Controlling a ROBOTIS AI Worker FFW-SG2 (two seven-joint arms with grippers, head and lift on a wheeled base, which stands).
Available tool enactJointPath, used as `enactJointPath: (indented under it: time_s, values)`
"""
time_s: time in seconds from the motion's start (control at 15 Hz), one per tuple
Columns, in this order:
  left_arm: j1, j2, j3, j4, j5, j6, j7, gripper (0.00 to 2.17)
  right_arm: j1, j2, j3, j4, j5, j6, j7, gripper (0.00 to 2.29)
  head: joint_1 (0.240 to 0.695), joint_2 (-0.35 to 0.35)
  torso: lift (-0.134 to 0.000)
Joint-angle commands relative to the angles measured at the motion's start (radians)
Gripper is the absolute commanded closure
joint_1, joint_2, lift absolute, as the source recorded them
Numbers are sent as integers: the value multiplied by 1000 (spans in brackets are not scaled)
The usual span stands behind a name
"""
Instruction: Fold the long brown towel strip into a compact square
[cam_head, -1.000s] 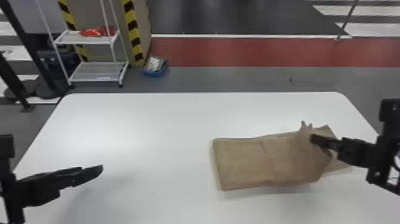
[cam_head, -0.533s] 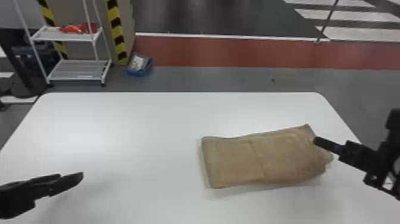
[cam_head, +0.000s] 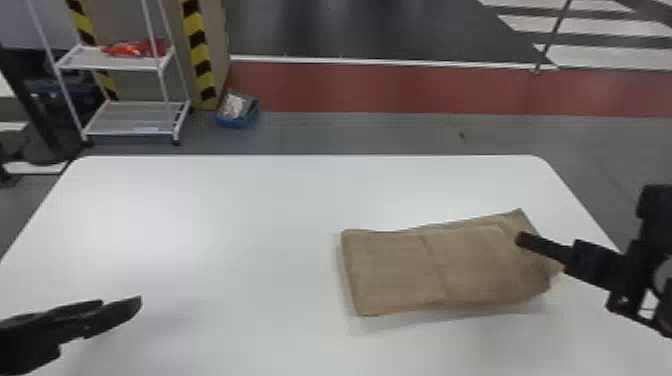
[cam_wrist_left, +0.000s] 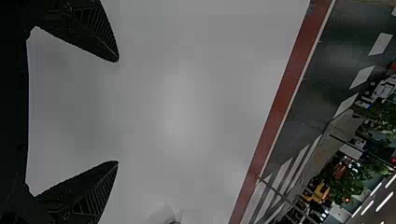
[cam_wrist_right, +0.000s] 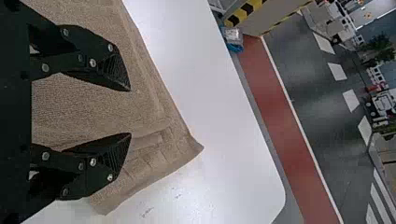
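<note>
The brown towel lies folded over on itself as a flat, wide rectangle on the right half of the table, a lower layer peeking out at its far right corner. At its right end is my right gripper, just over the cloth. In the right wrist view the right gripper stands open above the towel, its fingers apart with no cloth pinched between them. My left gripper is at the table's near left, well away from the towel; in the left wrist view the left gripper is open over bare tabletop.
The white table has its far edge well beyond the towel and its right edge close to the right arm. Past it on the floor are a white wheeled rack and a blue bin.
The right gripper has let go of the raised cloth, which now lies flat at its right end. The head view has shifted, so both the table and arms appear moved within it.
</note>
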Motion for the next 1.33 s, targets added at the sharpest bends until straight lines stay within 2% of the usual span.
enactJointPath:
  time_s: [0.0,0.2,0.47,0.6,0.73,0.87,1.13,1.2,1.27]
  values:
    - [5,1,-4,0,0,0,0,103,8,-6,5,12,26,1,0,424,695,-76,-128]
    - [5,1,-9,-3,0,0,-3,103,-1,-6,36,70,89,-45,-5,431,695,-87,-128]
    - [11,5,0,-3,0,0,-6,103,-38,-6,59,128,124,-66,-16,475,695,-92,-128]
    - [13,5,0,-3,2,0,-6,103,-47,-6,83,142,175,-66,-16,475,695,-85,-128]
    - [13,5,0,-1,2,0,-6,103,-45,-7,86,145,181,-66,-16,478,695,-83,-128]
    - [15,5,0,-1,2,0,-6,103,-44,-12,86,154,187,-69,-16,586,695,-83,-128]
    - [19,5,-1,-1,0,0,-6,103,-30,-15,82,154,175,-66,-16,589,695,-90,-128]
    - [19,5,-1,-1,0,0,-6,103,-28,-17,80,154,172,-66,-16,630,695,-91,-128]
    - [19,5,-1,-3,0,0,-6,103,-28,-15,80,154,167,-66,-16,768,695,-91,-128]
